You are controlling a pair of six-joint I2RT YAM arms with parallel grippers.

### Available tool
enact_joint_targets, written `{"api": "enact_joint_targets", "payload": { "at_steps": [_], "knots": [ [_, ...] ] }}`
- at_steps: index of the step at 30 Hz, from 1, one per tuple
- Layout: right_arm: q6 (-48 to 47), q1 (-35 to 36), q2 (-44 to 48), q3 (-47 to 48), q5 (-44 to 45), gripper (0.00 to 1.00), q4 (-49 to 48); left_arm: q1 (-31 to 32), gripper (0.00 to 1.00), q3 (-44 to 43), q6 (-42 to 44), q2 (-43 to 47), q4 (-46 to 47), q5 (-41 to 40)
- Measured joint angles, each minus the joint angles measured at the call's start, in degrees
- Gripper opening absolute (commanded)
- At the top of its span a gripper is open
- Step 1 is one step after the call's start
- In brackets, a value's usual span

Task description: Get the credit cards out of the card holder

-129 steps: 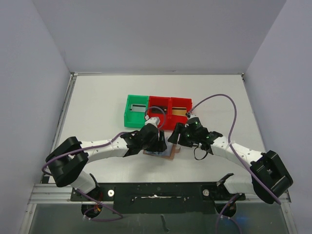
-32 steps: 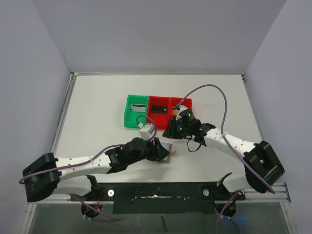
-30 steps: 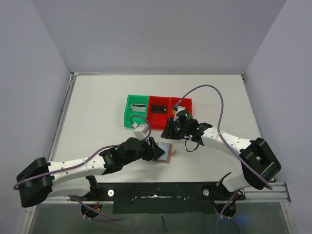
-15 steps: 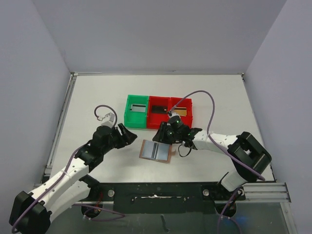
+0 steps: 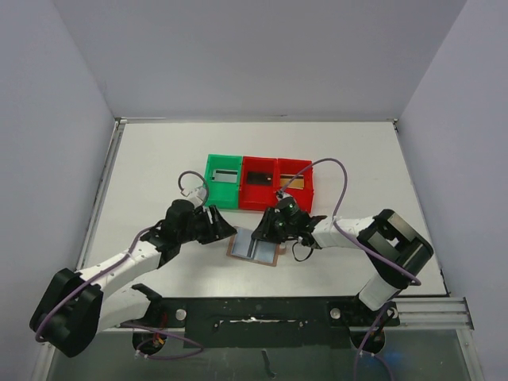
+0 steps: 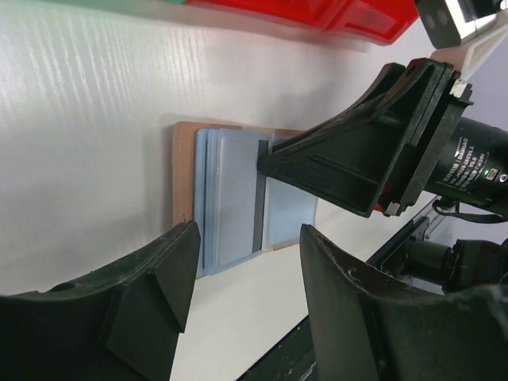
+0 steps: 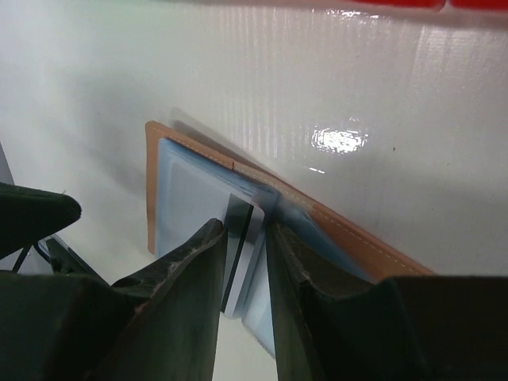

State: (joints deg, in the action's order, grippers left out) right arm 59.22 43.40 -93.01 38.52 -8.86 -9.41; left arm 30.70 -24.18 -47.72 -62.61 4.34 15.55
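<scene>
Currently, table (image 5: pixel 159 159): white surface filling the middle of the overhead view, with grey walls around it.
Left arm: enters from the lower left of the overhead view and reaches toward centre.
Right arm: enters from the lower right, folded low, and reaches left toward centre.
Green bin (image 5: pixel 208 181): just above centre, joined on its right by the red bins (image 5: pixel 276 173); flat pieces lie inside, too small to name.
Card holder (image 5: pixel 252 246): just below centre of the overhead view, below the red bins. It lies open and flat, with a brown leather-like border around pale blue-grey pockets and a dark line down the middle. The left wrist view (image 6: pixel 230 198) shows the pockets layered in steps.
Left gripper (image 5: pixel 226 230): just beside the holder's left edge, jaws spread with nothing between them (image 6: pixel 248 238).
Right gripper (image 5: pixel 264 230): tip down on the holder's middle (image 7: pixel 244 230), jaws only narrowly apart; whether they pinch anything cannot be told.
Card (image 7: pixel 240 238): pale with a dark stripe, its end showing from a pocket in the gap between the right fingers.
Change, one second back: the left gripper then sat on the holder.
Change, half a second back: the left gripper stood slightly further to the left, and the right gripper was higher, near the red bins. The holder lay in the same place.
</scene>
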Motion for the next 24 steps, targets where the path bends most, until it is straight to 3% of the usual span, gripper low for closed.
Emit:
{"api": "enact_joint_targets", "payload": {
  "at_steps": [13,24],
  "knots": [
    [-0.39,-5.05,-0.33,-3.28,-6.01,0.25,-5.92,1.33,0.47,-0.9,1.68,-5.4,2.71,-1.29],
    [-0.68,-5.01,-0.39,-5.68,-8.55,0.29,-11.19,12.31,0.41,-1.6,-0.15,-12.96,4.92,-4.96]
  ]
}}
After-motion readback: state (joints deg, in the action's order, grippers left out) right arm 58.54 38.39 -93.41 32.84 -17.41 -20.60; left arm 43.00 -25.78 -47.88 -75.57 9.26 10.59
